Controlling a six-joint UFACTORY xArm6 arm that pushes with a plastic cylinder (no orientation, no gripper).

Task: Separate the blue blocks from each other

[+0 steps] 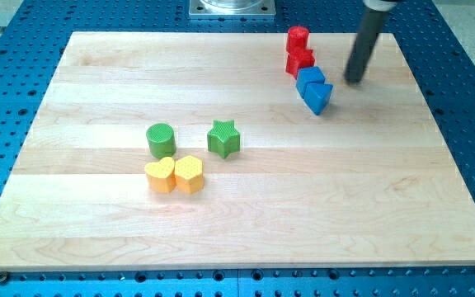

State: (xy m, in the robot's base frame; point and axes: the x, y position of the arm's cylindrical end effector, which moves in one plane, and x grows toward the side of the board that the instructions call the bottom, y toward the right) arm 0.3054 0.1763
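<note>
Two blue blocks touch each other at the view's upper right: a blue cube-like block (pixel 309 79) and, just below and right of it, a blue triangular block (pixel 319 97). My tip (pixel 354 80) is on the board right of them, about level with the cube-like block, a short gap away and touching neither. The dark rod rises from it to the view's top edge.
A red cylinder (pixel 298 38) and a red star-like block (pixel 300 60) sit just above the blue pair, the lower one touching the blue cube. At the view's left centre are a green cylinder (pixel 161 140), a green star (pixel 223 138), a yellow heart (pixel 161 175) and a yellow hexagon (pixel 189 174).
</note>
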